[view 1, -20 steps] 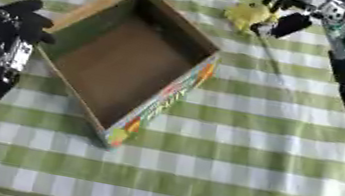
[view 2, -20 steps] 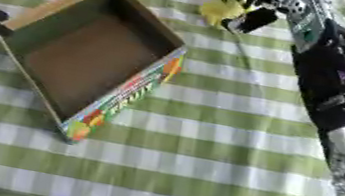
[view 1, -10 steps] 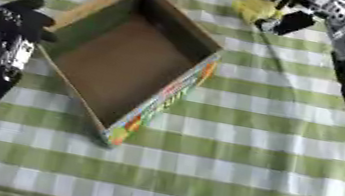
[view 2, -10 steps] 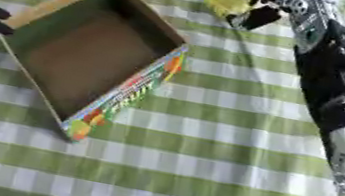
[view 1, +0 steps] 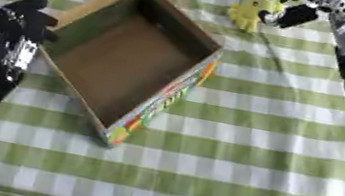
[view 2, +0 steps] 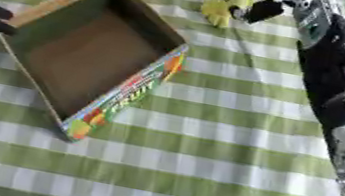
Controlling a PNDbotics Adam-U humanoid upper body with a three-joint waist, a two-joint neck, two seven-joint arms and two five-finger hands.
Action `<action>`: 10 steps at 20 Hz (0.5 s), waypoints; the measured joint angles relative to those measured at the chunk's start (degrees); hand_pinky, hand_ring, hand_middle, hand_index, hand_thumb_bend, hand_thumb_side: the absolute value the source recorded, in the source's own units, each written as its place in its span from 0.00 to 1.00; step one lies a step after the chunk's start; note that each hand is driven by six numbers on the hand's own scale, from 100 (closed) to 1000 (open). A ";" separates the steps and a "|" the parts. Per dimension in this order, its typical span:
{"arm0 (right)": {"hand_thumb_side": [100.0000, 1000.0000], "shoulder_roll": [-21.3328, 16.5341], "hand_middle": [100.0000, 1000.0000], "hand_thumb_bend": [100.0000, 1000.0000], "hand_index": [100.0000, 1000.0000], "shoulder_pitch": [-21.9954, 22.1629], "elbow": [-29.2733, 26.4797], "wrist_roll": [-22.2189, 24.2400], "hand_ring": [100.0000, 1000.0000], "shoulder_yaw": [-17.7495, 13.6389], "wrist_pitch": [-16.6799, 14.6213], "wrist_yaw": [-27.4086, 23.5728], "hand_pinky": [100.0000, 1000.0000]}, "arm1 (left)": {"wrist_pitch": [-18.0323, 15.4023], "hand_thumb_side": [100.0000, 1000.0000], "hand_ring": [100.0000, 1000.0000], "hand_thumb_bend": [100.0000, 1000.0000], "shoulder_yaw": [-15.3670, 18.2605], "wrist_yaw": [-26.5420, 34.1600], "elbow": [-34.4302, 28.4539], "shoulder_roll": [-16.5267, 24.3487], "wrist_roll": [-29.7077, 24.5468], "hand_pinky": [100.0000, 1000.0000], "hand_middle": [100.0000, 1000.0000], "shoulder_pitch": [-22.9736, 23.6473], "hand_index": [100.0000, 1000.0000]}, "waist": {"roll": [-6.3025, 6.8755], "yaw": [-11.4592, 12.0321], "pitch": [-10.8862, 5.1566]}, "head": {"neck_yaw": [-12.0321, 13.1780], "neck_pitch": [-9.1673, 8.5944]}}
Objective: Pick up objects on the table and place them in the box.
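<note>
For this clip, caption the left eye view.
Right robot hand at yellow object, beyond the empty box.

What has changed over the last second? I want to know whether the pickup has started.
The right hand has stayed at the yellow object at the cloth's far edge; whether it grips yet is unclear. The box stays empty, and the left hand stays beside it.

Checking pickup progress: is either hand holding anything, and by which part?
The right hand has its fingers on the right side of the yellow object; whether it grips cannot be told. The left hand holds nothing.
</note>
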 measured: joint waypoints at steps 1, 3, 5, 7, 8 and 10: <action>0.29 -0.04 0.79 0.24 0.98 -0.13 -0.01 -0.01 0.77 0.00 -0.01 0.00 0.84 | -0.01 0.68 0.58 0.19 -0.01 0.00 0.00 0.00 -0.01 0.78 0.61 0.00 0.83 | -0.02 0.00 0.00 | 0.03 0.02; 0.29 -0.22 0.79 0.24 0.98 -0.28 -0.07 -0.02 0.77 0.00 0.00 0.02 0.84 | -0.07 0.68 0.58 0.19 -0.02 0.00 0.01 0.00 -0.07 0.78 0.61 0.01 0.83 | -0.10 0.01 0.00 | 0.08 0.04; 0.24 -0.46 0.79 0.23 0.98 -0.28 -0.07 -0.06 0.77 -0.05 0.05 0.06 0.84 | -0.10 0.68 0.58 0.19 -0.03 0.00 0.01 0.00 -0.10 0.78 0.61 0.01 0.83 | -0.11 0.06 0.01 | 0.16 0.04; 0.29 -0.61 0.79 0.24 0.98 -0.28 -0.07 -0.19 0.77 -0.25 0.22 0.17 0.84 | -0.12 0.68 0.58 0.19 -0.03 0.00 0.01 0.00 -0.12 0.78 0.61 0.01 0.83 | -0.10 0.23 0.14 | 0.20 0.04; 0.29 -0.69 0.79 0.24 0.98 -0.28 -0.07 -0.25 0.77 -0.34 0.29 0.20 0.84 | -0.12 0.68 0.58 0.19 -0.03 0.00 0.01 0.00 -0.12 0.78 0.61 0.01 0.83 | -0.10 0.35 0.24 | 0.20 0.04; 0.29 -0.86 0.79 0.24 0.98 -0.26 -0.05 -0.28 0.77 -0.34 0.34 0.22 0.84 | -0.15 0.68 0.58 0.19 -0.04 0.00 0.01 0.00 -0.15 0.78 0.61 0.01 0.83 | -0.09 0.43 0.48 | 0.20 0.04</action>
